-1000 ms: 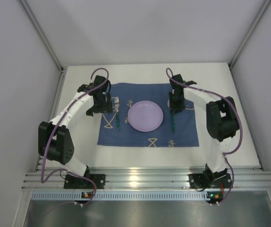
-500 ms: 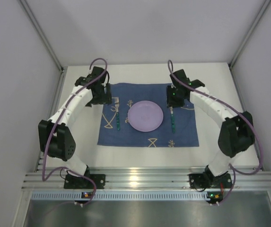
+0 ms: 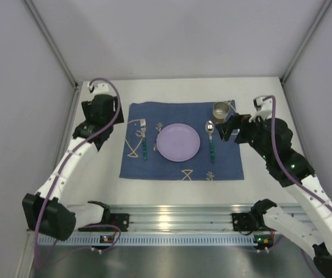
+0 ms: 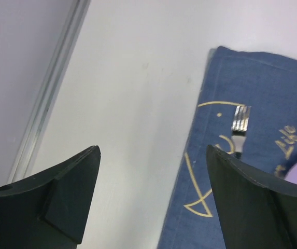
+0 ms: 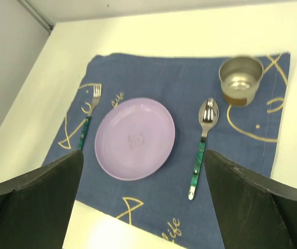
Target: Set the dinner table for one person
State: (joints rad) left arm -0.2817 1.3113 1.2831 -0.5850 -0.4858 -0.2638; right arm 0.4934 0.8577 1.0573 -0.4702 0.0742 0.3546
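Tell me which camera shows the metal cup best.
The right wrist view: the metal cup is large and unblocked there, upright with its open mouth showing, on the far right corner of the blue cloth. The top external view shows it small. The left wrist view misses it.

plain pale grey walls (image 3: 183,35) on three sides, aluminium rail (image 3: 177,217) nearest

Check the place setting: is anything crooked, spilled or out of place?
Nothing stands out. The purple plate sits centred on the blue cloth, the fork lies straight to its left, the spoon to its right, and the metal cup stands upright near the far right corner. No spill shows.
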